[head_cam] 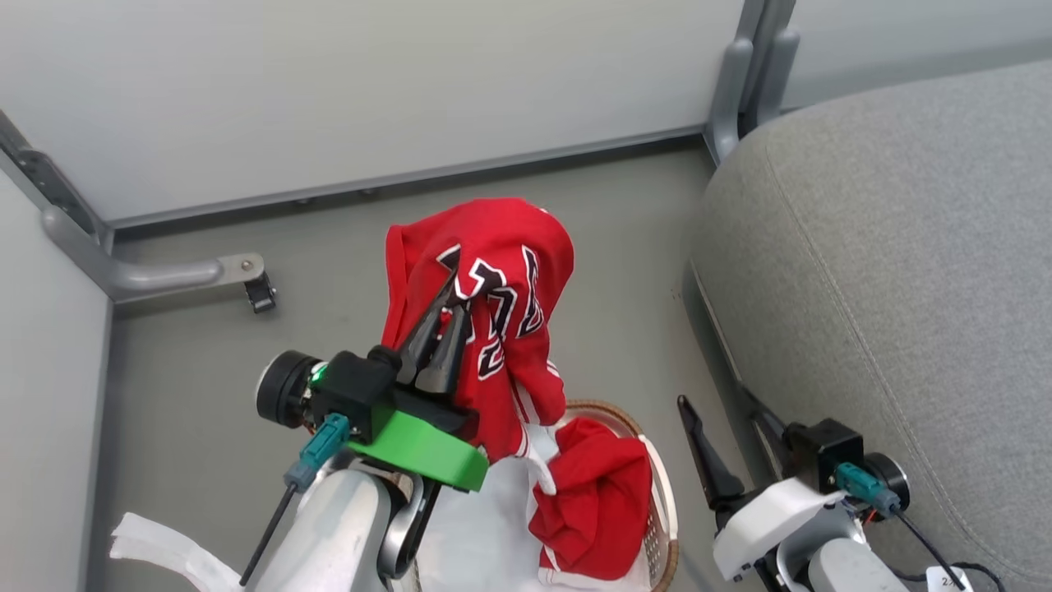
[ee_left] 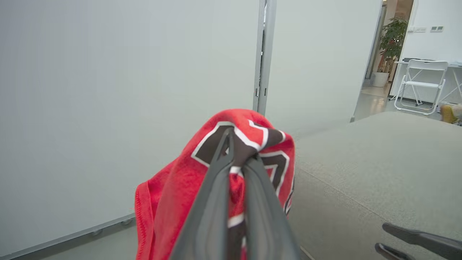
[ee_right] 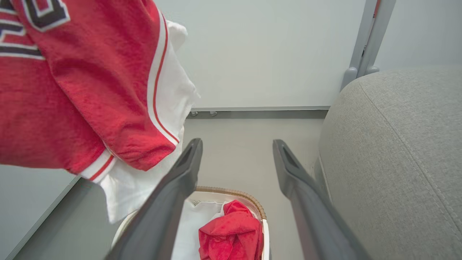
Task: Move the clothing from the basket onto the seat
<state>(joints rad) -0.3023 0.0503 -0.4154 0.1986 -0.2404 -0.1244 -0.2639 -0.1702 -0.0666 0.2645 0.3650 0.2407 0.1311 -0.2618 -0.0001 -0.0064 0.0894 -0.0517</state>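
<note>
Passing the jersey across is the step in hand: your left tool is clenched on it at the number, and it hangs above the basket, left of the seat. Hold it above the basket until your right tool closes on it, then loosen the left. Watch the white sheet hanging against it; it may drag along. Your right tool is spread and empty. A second red garment lies in the basket.

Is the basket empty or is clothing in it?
Not empty: a crumpled red garment lies in the basket; left gripper holds the jersey.
</note>
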